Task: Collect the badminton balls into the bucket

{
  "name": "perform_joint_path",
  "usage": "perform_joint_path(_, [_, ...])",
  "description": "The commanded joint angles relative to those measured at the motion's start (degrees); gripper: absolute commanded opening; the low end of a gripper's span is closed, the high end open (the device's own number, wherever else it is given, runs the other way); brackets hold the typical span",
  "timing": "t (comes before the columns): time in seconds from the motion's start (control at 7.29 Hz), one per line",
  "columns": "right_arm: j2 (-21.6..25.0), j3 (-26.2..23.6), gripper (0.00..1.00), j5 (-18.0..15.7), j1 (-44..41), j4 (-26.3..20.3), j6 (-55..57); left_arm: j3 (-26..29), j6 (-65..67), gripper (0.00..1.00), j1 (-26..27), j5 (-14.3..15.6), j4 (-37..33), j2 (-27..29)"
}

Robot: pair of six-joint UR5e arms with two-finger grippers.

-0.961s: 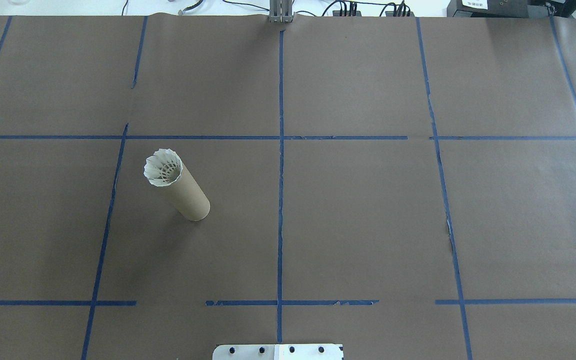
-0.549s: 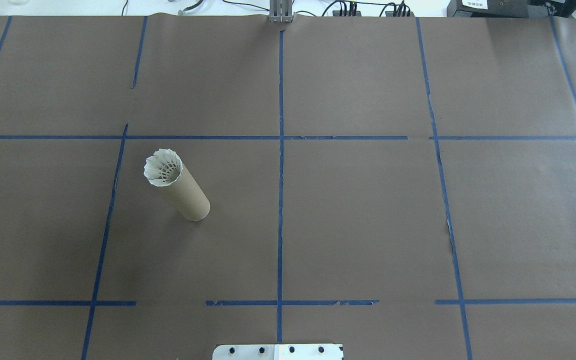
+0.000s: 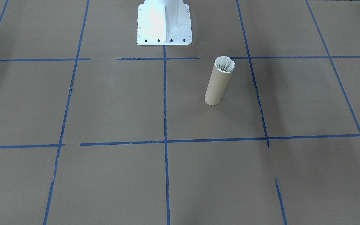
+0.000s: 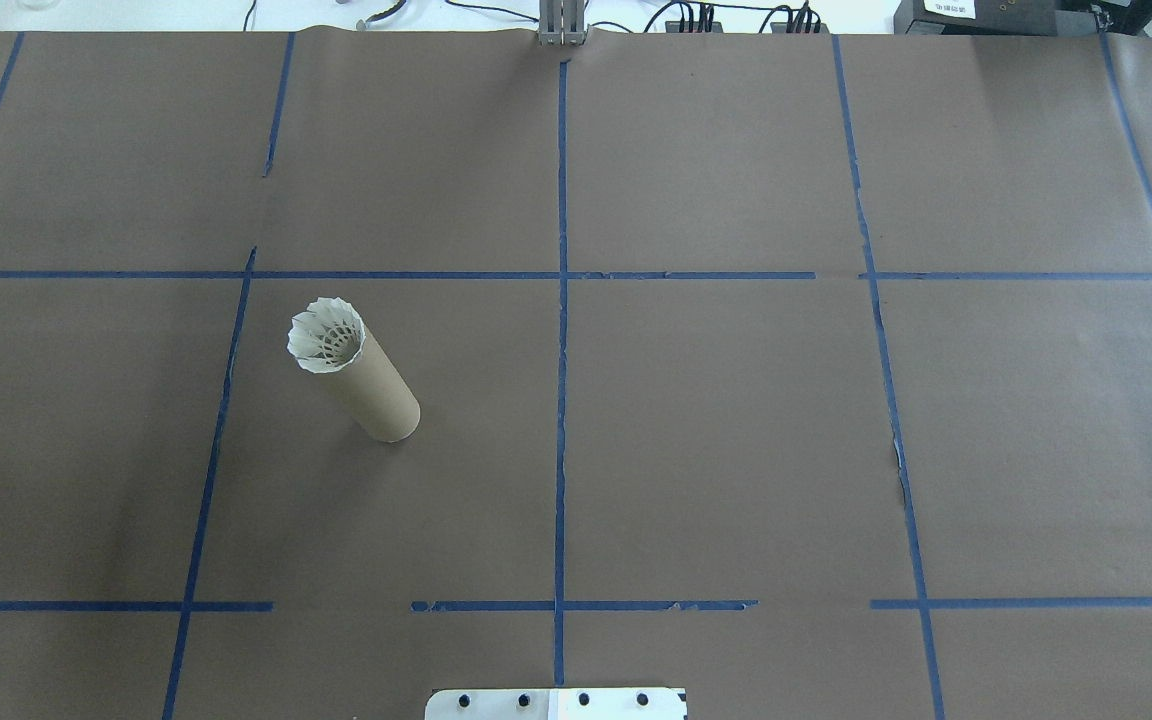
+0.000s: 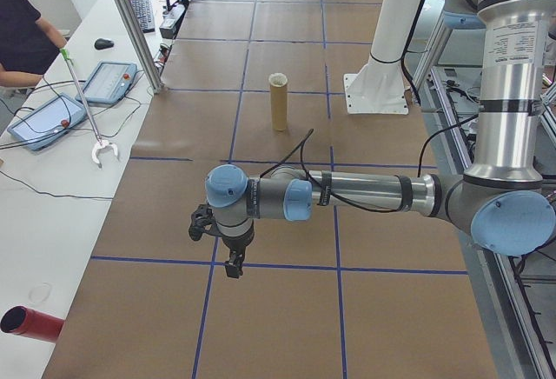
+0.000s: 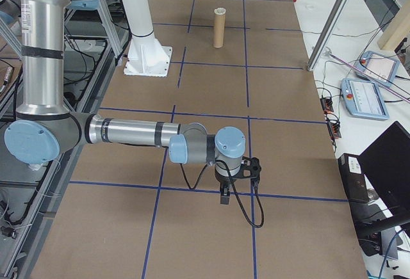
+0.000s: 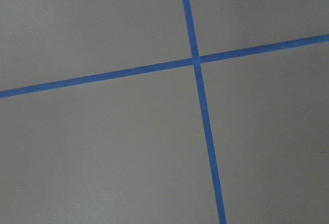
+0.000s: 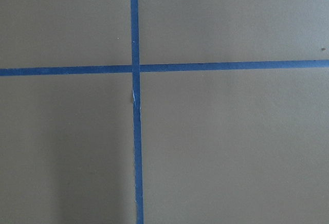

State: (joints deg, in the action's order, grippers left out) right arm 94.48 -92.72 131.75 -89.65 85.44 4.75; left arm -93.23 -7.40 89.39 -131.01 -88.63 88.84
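Brown paper marked with a grid of blue tape lines (image 4: 561, 330) covers the worktop (image 4: 736, 450). On it stands a cardboard tube (image 4: 366, 385), upright, in the half of the worktop on the robot's left, nearer the robot's edge than the far edge. A white shuttlecock (image 4: 326, 336) sits in the tube's mouth, feathers up, its skirt filling the opening and rising slightly above the rim; its cork tip is hidden inside. From across the worktop the same feathered crown (image 3: 224, 64) shows at the top of the tube (image 3: 217, 84), which stands a little way from the white metal base (image 3: 163, 23) at the robot's edge.

Neither arm is near the tube. The left hand (image 5: 233, 264) hangs over a tape crossing towards the worktop's left end, pointing down, well apart from the tube (image 5: 278, 101). The right hand (image 6: 225, 196) hangs likewise towards the right end. Whether either hand is released or clenched I cannot tell. Both wrist cameras show only bare paper and crossed tape.

A person sits at the side bench beside two tablets.
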Motion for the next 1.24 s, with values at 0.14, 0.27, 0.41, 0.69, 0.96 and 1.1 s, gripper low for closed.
perform_joint_path(0.14, [0.0, 0.0, 1.0, 0.0, 0.0, 0.0, 0.0, -0.1, -0.2, 1.0, 0.5, 0.0, 0.4, -0.4])
perform_joint_path(0.27, [0.0, 0.0, 1.0, 0.0, 0.0, 0.0, 0.0, 0.0, -0.2, 1.0, 0.6, -0.1, 0.8, -0.5])
perform_joint_path(0.41, [0.0, 0.0, 1.0, 0.0, 0.0, 0.0, 0.0, 0.0, -0.2, 1.0, 1.0, -0.4, 1.1, -0.5])
perform_joint_path(0.69, [0.0, 0.0, 1.0, 0.0, 0.0, 0.0, 0.0, -0.1, -0.2, 1.0, 1.1, -0.9, 1.3, -0.8])
perform_joint_path(0.96, [0.0, 0.0, 1.0, 0.0, 0.0, 0.0, 0.0, -0.5, -0.2, 1.0, 1.1, -1.7, 1.2, -2.4])
perform_joint_path(1.1, [0.0, 0.0, 1.0, 0.0, 0.0, 0.0, 0.0, -0.5, -0.2, 1.0, 1.1, -1.7, 1.2, -2.6])
